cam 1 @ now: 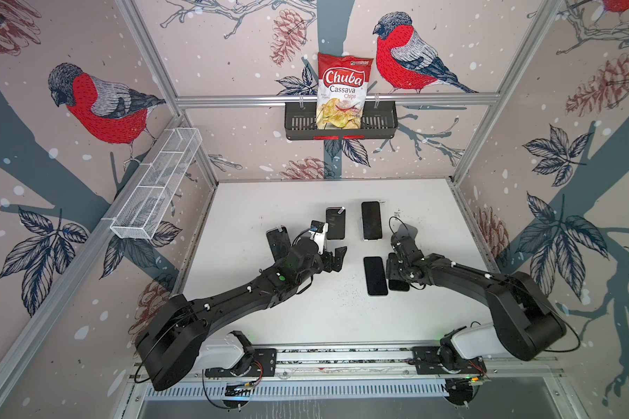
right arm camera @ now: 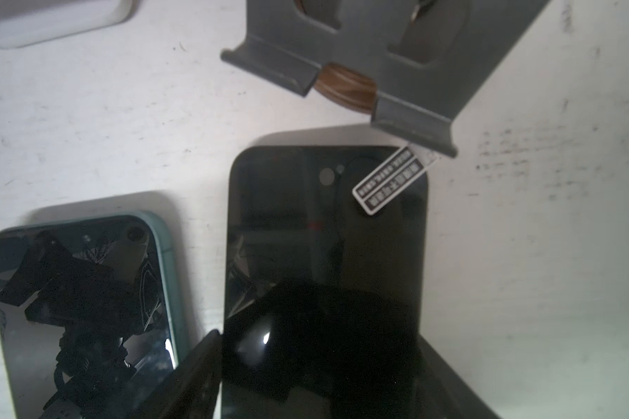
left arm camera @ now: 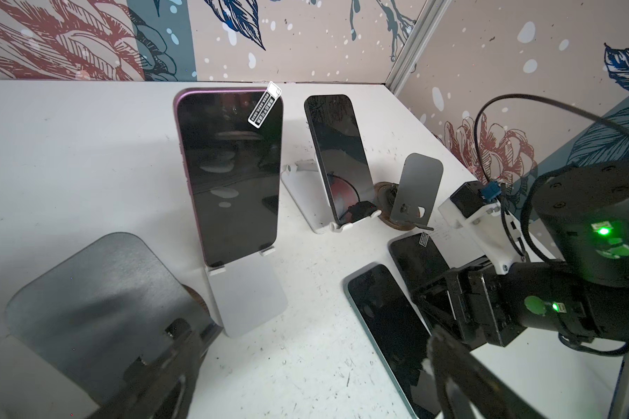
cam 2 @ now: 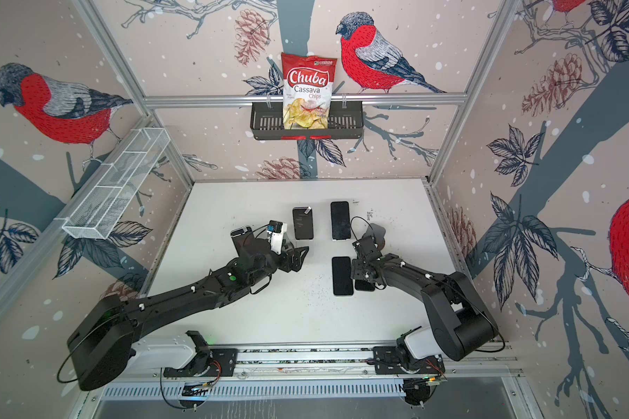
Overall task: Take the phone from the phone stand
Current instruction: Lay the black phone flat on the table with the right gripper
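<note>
Right gripper (right arm camera: 320, 339) straddles the black phone (right arm camera: 305, 217) beside the grey phone stand (right arm camera: 364, 43); whether it is clamping can't be told. Left gripper (left arm camera: 305, 337) stands wide open.

My left arm (cam 1: 233, 297) stretched in from the near left toward the middle. The left gripper (cam 1: 336, 258) was held roughly level with its fingers (left arm camera: 168, 366) spread wide. My right arm (cam 1: 462, 272) was bent at the elbow, with the right gripper (cam 1: 396, 276) pointing steeply down. Its fingers (right arm camera: 197, 370) were somewhat parted, and I couldn't tell whether they gripped.
</note>
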`<state>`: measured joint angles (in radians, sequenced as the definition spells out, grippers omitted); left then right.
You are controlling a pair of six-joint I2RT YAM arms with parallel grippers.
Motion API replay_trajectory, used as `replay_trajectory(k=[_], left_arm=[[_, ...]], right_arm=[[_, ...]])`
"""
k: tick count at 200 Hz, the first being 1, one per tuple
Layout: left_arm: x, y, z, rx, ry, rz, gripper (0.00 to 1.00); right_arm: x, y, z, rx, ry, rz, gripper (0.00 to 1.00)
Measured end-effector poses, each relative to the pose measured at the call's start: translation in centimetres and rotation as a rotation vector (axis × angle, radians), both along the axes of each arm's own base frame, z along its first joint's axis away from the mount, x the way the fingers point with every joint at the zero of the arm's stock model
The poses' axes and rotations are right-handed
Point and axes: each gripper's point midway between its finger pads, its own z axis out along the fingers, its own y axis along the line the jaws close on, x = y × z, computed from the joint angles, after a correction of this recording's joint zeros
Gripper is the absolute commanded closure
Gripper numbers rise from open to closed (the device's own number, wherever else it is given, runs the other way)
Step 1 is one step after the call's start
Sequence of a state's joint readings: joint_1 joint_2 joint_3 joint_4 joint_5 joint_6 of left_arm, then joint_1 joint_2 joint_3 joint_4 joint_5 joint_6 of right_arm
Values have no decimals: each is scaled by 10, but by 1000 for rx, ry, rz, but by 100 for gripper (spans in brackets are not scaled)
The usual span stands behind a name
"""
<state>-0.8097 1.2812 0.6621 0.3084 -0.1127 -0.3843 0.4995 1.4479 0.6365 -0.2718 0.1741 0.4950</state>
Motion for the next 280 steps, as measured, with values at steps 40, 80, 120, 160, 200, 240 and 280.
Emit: replay_trajectory(k=[40, 80, 120, 160, 200, 240, 280], left_arm=[[2, -2, 5, 2, -15, -5, 3], [2, -2, 5, 4, -17, -7, 3], [2, -2, 5, 5, -18, -7, 3], [2, -2, 5, 7, -16, -7, 3], [1, -1, 6, 3, -19, -7, 3], [-1, 1, 1, 11, -11, -7, 3], [-4, 5, 3, 5, -18, -4, 3]], right_arm=[[1, 0, 0, 1, -1, -2, 22], [3, 0, 0, -3, -4, -2, 22], [4, 0, 0, -5, -1, -3, 23], [3, 2, 0, -10, -1, 2, 25], [-8, 5, 1, 1, 12, 16, 21], [-13, 5, 2, 13, 27, 3, 17], [-10, 0, 1, 0, 32, -29, 17]])
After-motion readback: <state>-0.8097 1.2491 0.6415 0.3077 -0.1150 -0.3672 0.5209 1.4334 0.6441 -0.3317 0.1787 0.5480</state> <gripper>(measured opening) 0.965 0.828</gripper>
